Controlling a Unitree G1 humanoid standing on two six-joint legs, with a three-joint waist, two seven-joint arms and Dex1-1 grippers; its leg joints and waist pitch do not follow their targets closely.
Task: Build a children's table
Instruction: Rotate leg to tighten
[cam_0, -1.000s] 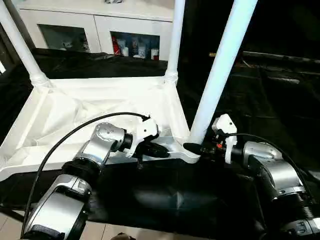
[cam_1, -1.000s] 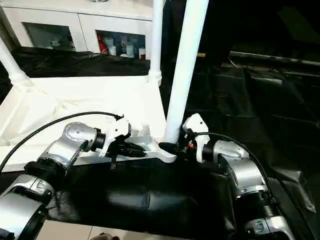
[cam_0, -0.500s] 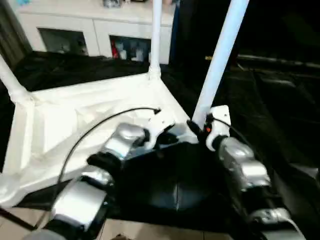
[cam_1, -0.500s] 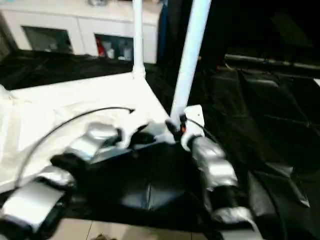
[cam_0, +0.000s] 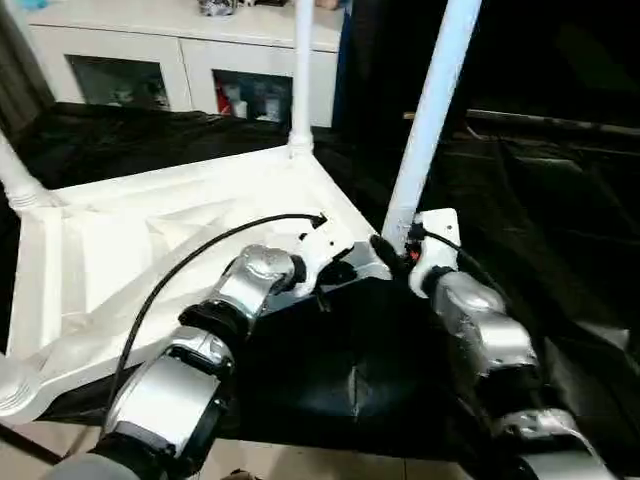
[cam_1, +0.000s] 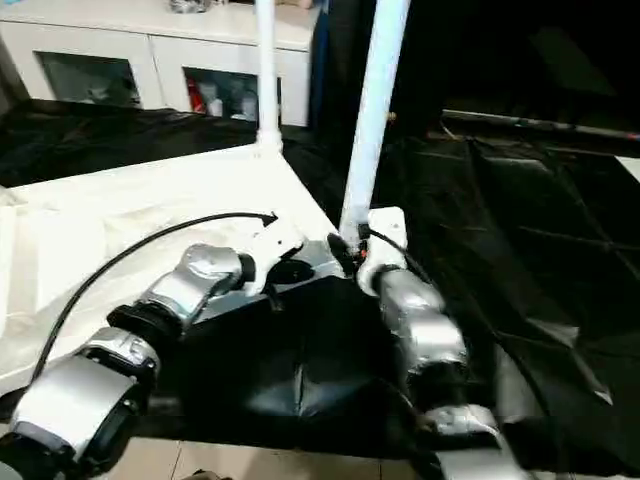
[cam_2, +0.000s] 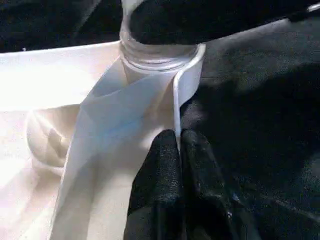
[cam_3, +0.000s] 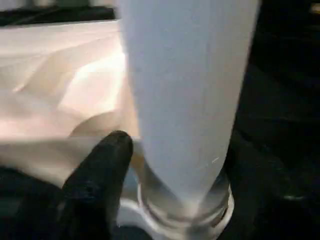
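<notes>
Children's table (cam_0: 150, 240) lies upside down on the black-draped bench (cam_0: 340, 380). Nearest, the left hand (cam_2: 179, 150) pinches its rim; the right hand (cam_3: 150, 165), spread, straddles the near leg (cam_0: 430, 120) at its socket. Seating this leg looks current; next, regrip and press. Farther legs stand upright.

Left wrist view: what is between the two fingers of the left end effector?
The thin white rim of the tabletop: the left end effector is shut on it, just below the corner socket holding a leg.
</notes>
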